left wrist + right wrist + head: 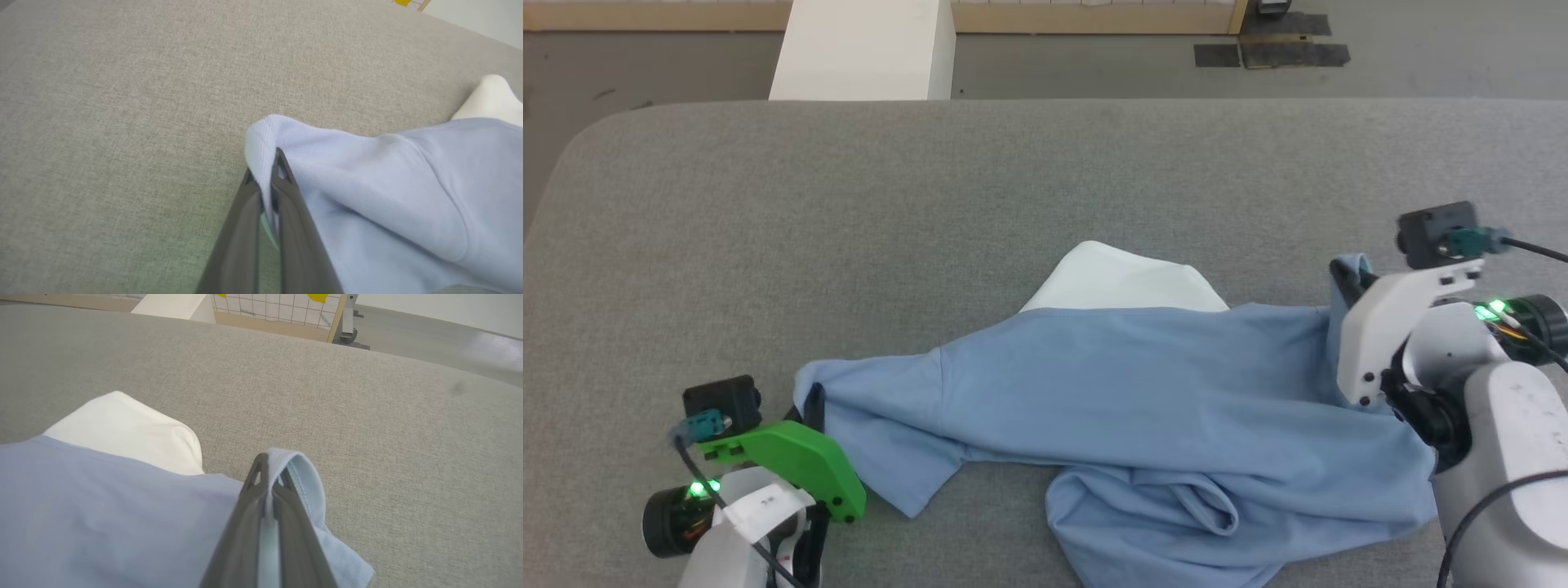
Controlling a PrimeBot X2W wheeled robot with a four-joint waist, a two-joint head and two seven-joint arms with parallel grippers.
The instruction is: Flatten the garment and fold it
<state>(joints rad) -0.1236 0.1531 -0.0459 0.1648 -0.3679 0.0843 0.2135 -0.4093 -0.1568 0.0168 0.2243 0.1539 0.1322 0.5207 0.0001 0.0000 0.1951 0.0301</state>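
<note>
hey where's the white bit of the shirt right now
In the head view the white panel sticks out past the far edge of the shirt, between the left gripper and right gripper.

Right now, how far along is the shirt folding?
Done: the left end effector and the right end effector are each shut on an edge of the shirt. In hand: the shirt is held between them across the table. Left: it is bunched nearest the robot, its white panel pokes out, and no fold is made.
</note>
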